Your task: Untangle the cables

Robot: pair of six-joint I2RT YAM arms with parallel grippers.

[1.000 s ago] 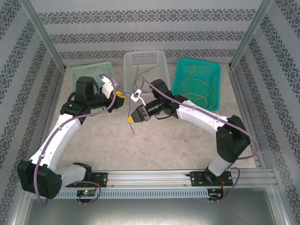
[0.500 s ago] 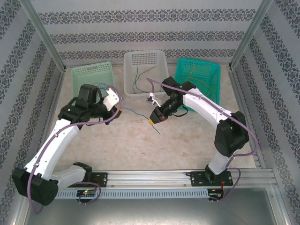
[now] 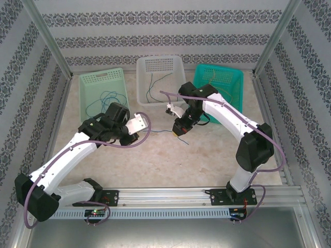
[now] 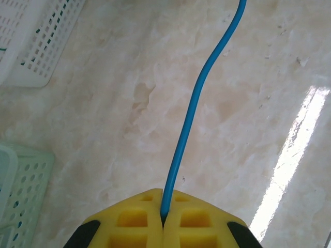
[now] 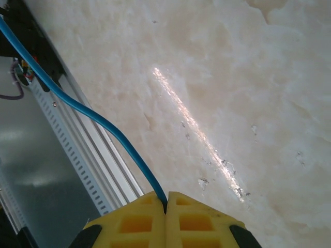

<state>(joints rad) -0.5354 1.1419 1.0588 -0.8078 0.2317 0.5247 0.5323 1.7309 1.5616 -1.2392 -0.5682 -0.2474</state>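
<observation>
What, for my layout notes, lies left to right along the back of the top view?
In order: pale green basket → white basket → teal basket.

Right pincer (image 5: 166, 204) pinches a blue cable (image 5: 88, 113) above marble table (image 5: 232, 77).

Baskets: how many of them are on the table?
3. They sit in a row along the back wall: a pale green basket on the left, a white basket in the middle and a teal basket on the right. None looks hidden.
</observation>
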